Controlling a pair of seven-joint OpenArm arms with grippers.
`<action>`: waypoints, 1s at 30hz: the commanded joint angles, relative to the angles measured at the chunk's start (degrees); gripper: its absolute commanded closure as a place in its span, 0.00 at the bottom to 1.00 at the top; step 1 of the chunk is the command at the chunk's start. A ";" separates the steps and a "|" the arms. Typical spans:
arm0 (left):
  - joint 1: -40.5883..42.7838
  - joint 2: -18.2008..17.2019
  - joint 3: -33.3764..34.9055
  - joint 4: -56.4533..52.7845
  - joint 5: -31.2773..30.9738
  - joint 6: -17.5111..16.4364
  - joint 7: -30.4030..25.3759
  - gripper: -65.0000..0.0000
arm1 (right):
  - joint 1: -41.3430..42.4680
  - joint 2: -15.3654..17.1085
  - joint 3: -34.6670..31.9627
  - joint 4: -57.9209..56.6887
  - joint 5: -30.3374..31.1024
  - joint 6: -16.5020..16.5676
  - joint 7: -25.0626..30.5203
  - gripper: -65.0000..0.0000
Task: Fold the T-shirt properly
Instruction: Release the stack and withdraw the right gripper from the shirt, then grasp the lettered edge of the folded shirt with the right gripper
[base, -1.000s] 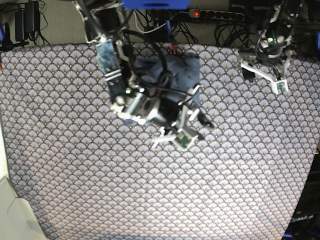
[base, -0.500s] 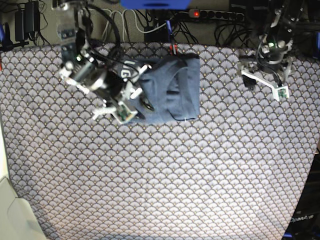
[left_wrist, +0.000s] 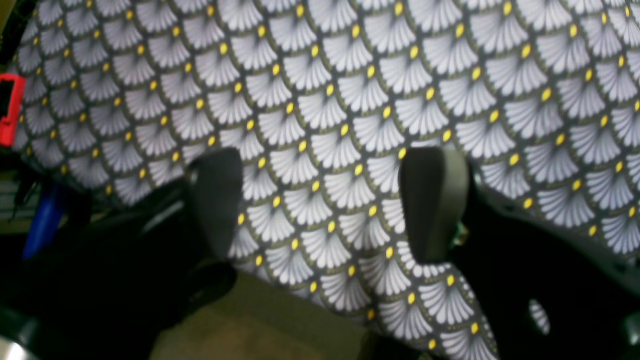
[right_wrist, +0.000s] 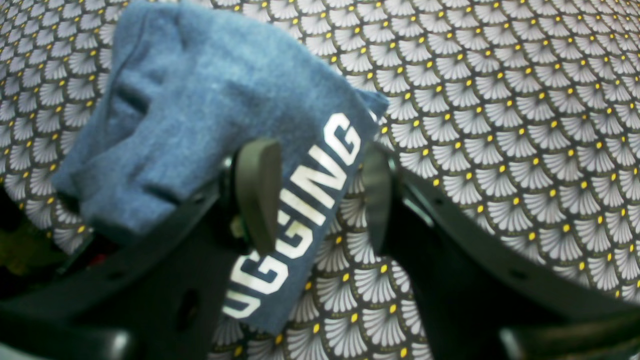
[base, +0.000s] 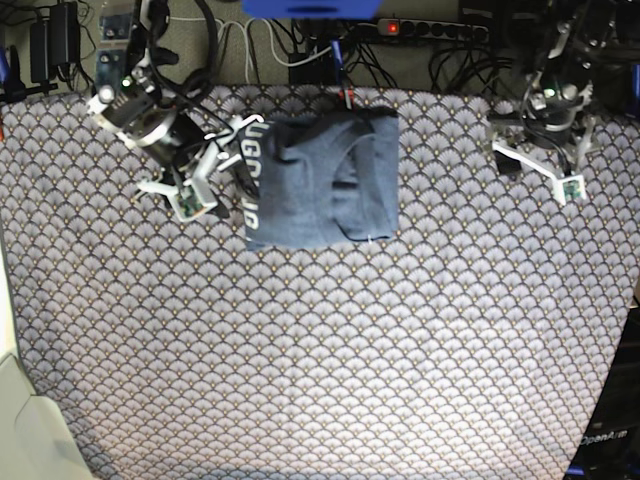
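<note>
Slate-blue T-shirt (base: 322, 180) lies folded at twelve o'clock — the spread right gripper (right_wrist: 320, 195), empty beside its lettered edge, could snag it.

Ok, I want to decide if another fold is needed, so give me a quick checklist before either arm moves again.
1. Right gripper has let go of the T-shirt: ok, jaws apart, nothing pinched between them.
2. Left gripper empty: ok, jaws wide, only tablecloth beneath.
3. Left arm away from the garment: ok, it hangs near the far table corner.
4. Shirt forms a compact rectangle: ok in the base view.
5. Lettered strip tucked in: not ok, it shows along one side edge.
6. Layers lying flat: not ok, creases and bulges across the top.
</note>
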 joint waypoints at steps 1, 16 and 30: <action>-0.01 -1.47 -0.47 0.77 0.95 0.49 -1.16 0.25 | 0.06 0.08 0.15 1.11 1.15 0.41 1.50 0.56; 0.17 -1.91 -0.55 0.77 0.95 0.49 -1.16 0.25 | -2.05 -4.14 -2.22 -2.23 1.15 0.41 1.50 0.56; 1.13 -1.91 -0.55 1.12 0.95 0.49 -1.07 0.25 | 3.49 -3.79 -3.10 -16.73 0.97 0.41 10.12 0.56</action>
